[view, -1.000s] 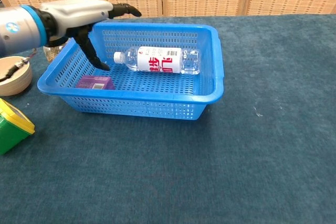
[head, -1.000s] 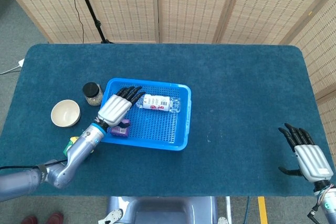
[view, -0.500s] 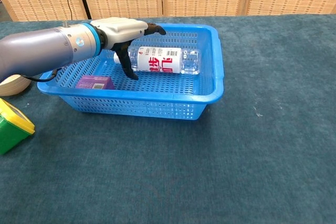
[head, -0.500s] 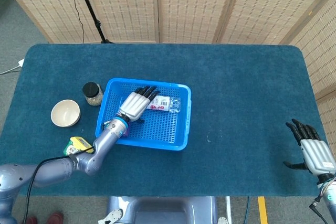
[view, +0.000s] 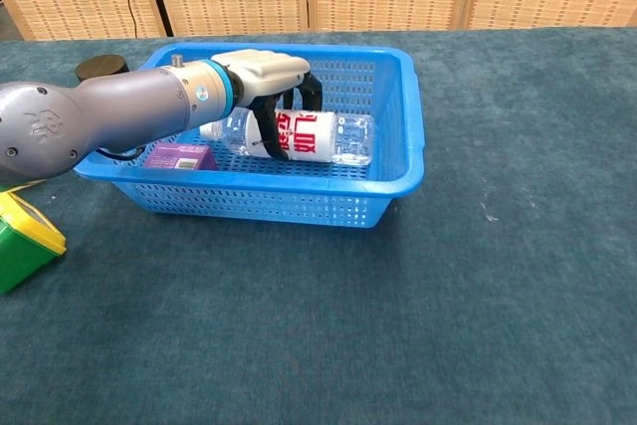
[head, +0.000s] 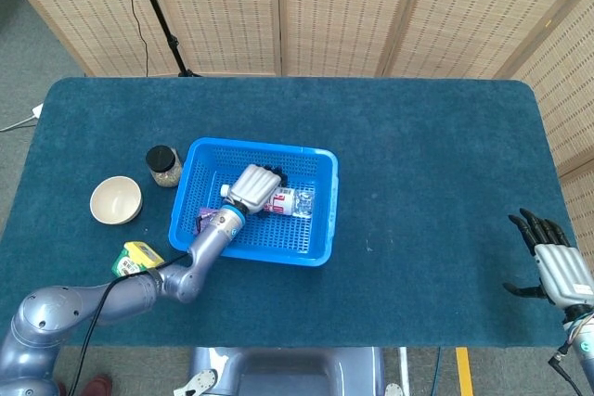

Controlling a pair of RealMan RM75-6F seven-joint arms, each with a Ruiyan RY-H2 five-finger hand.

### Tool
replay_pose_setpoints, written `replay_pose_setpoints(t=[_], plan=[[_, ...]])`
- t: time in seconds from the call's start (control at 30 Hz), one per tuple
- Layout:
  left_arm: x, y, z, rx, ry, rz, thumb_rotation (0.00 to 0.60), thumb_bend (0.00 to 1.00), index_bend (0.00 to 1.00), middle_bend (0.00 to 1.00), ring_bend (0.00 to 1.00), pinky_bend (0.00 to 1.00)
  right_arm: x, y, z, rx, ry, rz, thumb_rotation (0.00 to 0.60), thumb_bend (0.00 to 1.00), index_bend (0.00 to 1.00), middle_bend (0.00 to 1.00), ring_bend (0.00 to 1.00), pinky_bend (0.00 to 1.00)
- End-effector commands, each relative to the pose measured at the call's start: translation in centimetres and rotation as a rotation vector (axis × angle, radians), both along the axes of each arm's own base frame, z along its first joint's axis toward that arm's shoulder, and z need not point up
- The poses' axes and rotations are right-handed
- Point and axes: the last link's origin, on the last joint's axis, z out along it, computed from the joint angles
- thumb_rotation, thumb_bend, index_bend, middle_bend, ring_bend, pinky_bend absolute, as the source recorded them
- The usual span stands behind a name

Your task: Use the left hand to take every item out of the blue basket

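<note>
The blue basket (head: 321,232) (view: 400,172) stands left of the table's middle. Inside it lies a clear water bottle (head: 295,201) (view: 336,138) with a red and white label, its cap end pointing left. My left hand (head: 257,185) (view: 271,75) wraps its fingers over the bottle's middle, thumb at the near side, and grips it. A small purple box (head: 204,220) (view: 180,156) lies in the basket's near left corner, apart from the hand. My right hand (head: 557,270) hovers at the table's near right edge, fingers spread, holding nothing; the chest view does not show it.
Left of the basket stand a dark-lidded jar (head: 163,165) (view: 100,69) and a white bowl (head: 115,199). A green and yellow item (head: 137,257) (view: 22,236) lies near the front left, under my left forearm. Folding screens close off the far side.
My left hand has moved right across the basket, from beside the purple box onto the bottle, and closed its fingers round it. The bottle has shifted slightly. The right hand drifted a little right.
</note>
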Motion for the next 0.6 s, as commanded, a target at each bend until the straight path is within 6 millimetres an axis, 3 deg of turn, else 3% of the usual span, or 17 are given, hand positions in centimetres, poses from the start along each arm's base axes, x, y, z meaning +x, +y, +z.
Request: replay_pose_setpoints(t=[0.03, 0.27, 0.43, 0.6], plan=[[0.1, -0.1, 0.0, 0.032, -0.002, -0.014, 0.600, 0.23, 0.54, 0.45, 0.45, 0.53, 0.0, 0.0, 0.0, 0.001, -0.001, 0.002, 0.600, 0.00, 0.00, 0.00, 0.00, 0.00], [0.7, -0.5, 2.2, 0.069, -0.092, -0.048, 0.600, 0.23, 0.56, 0.47, 0.45, 0.53, 0.2, 0.2, 0.0, 0.005, -0.003, 0.008, 0.600, 0.00, 0.00, 0.00, 0.00, 0.00], [1.2, -1.8, 5.8, 0.093, -0.167, -0.127, 0.600, 0.23, 0.56, 0.47, 0.45, 0.53, 0.5, 0.4, -0.1, 0.008, -0.007, 0.022, 0.600, 0.00, 0.00, 0.00, 0.00, 0.00], [0.5, -4.2, 9.5, 0.091, -0.213, -0.204, 0.600, 0.23, 0.56, 0.47, 0.45, 0.53, 0.8, 0.7, -0.1, 0.009, -0.007, 0.036, 0.600, 0.00, 0.00, 0.00, 0.00, 0.00]])
